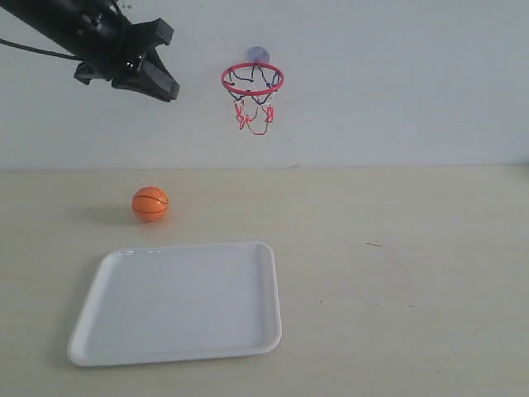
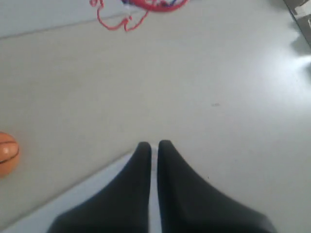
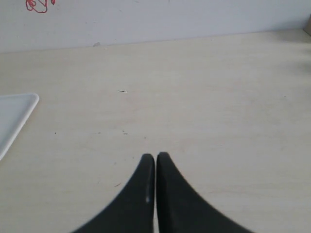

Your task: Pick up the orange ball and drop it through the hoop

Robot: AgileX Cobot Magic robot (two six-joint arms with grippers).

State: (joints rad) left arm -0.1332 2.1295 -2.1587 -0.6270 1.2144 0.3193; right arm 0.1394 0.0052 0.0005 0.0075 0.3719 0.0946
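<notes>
— Left gripper [image 2: 153,144]?
— I've got it up high, fingers pressed together, empty. Right gripper [image 3: 155,156] closed and empty too.
— The ball?
— Past the white tray [image 1: 83,335], the orange ball [image 1: 150,203] sits loose on the table [image 1: 413,248]. The hoop [image 1: 252,79] hangs on the wall [image 1: 397,83] beyond; the tray likely catches drops.

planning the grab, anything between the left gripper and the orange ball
Nothing. In the exterior view only plain wall and bare table show between the left gripper and the orange ball; the white tray sits nearer the camera.
</notes>
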